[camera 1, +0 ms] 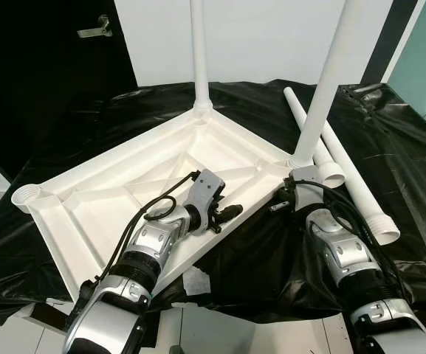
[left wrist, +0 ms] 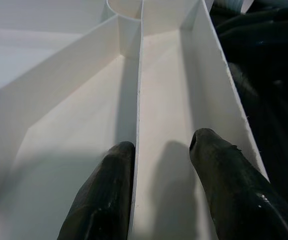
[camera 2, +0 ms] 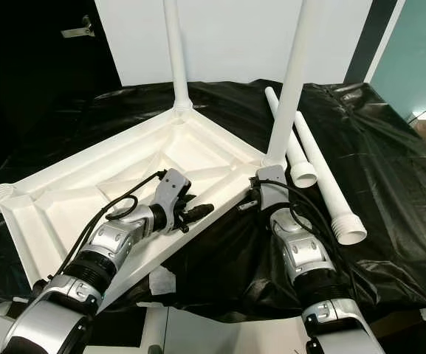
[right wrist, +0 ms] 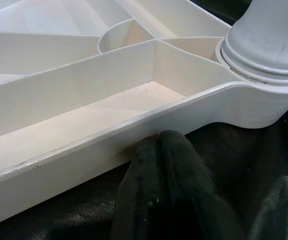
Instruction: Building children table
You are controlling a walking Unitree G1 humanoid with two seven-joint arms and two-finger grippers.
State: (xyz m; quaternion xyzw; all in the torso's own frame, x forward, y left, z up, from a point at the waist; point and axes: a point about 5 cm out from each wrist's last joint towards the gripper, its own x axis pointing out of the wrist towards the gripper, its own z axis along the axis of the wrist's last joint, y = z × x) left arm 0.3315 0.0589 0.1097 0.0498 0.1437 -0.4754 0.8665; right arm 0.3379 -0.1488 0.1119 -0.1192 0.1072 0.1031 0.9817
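Nearest, the left gripper (camera 1: 227, 214): reaches in over the near edge of the upturned white table top (camera 1: 109, 199). Its fingers (left wrist: 223, 185) stand apart, one on each side of an upright inner rib (left wrist: 139, 100) of the underside, straddling the rib without pinching it; the inner finger lies almost against the rib wall, the outer one sits in the channel between the rib and the outer rim. Nothing is gripped.

Right gripper (camera 1: 280, 205): low at the outer side of the table top's near-right rim, just below the corner socket. In the right wrist view its fingers (right wrist: 166, 190) lie pressed together, tips against the outside wall of the rim where it meets the black sheet; no object between them.

Children's table, part-built: the white table top lies upside down on a black plastic sheet (camera 1: 390, 133) that covers the tabletop, ribbed underside facing up. Two white legs stand upright in corner sockets: the right leg (camera 1: 329, 81) at the corner beside the right gripper, the far leg (camera 1: 199, 51) at the far corner. The left corner socket (camera 1: 26, 196) is open.

Two loose white legs (camera 1: 353, 184): lying side by side on the sheet to the right of the table top, open ends toward the robot.

Beyond: a white wall (camera 1: 272, 37) and a dark door with a metal handle (camera 1: 96, 29).
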